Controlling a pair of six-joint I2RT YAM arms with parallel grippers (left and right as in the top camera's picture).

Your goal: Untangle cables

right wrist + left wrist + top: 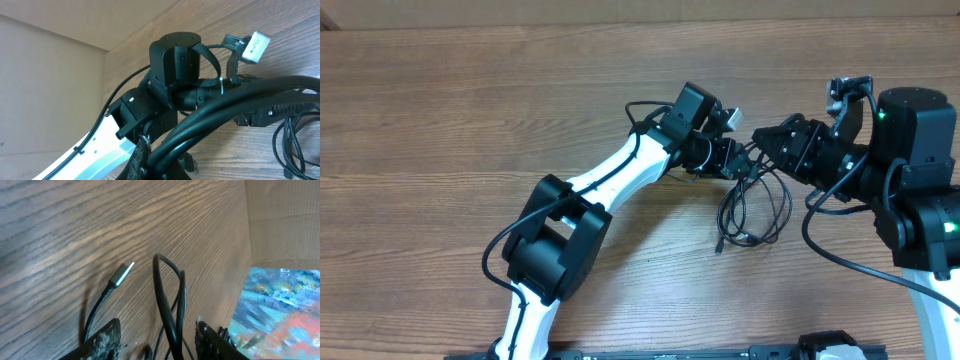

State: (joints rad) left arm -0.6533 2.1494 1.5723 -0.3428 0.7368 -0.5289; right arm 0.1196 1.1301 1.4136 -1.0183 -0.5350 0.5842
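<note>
The cables (pixel 758 208) are thin black cords lying in loose loops on the wooden table, between the two arms. My left gripper (pixel 744 166) reaches in from the left. In the left wrist view its jaws (pixel 157 332) are open, with a loop of cable (pixel 170 300) standing between the fingers. A silver-tipped plug (pixel 122 274) lies on the table just ahead. My right gripper (pixel 762 141) meets it from the right. In the right wrist view its jaws (pixel 165 157) are shut on a bundle of black cords (pixel 235 107) running up to the right.
The left arm's black wrist (pixel 175 70) and its small camera (pixel 252 44) sit directly in front of my right gripper. A cardboard wall (pixel 640 10) runs along the back of the wooden table (pixel 470 120). More cable loops (pixel 300 145) lie at the right.
</note>
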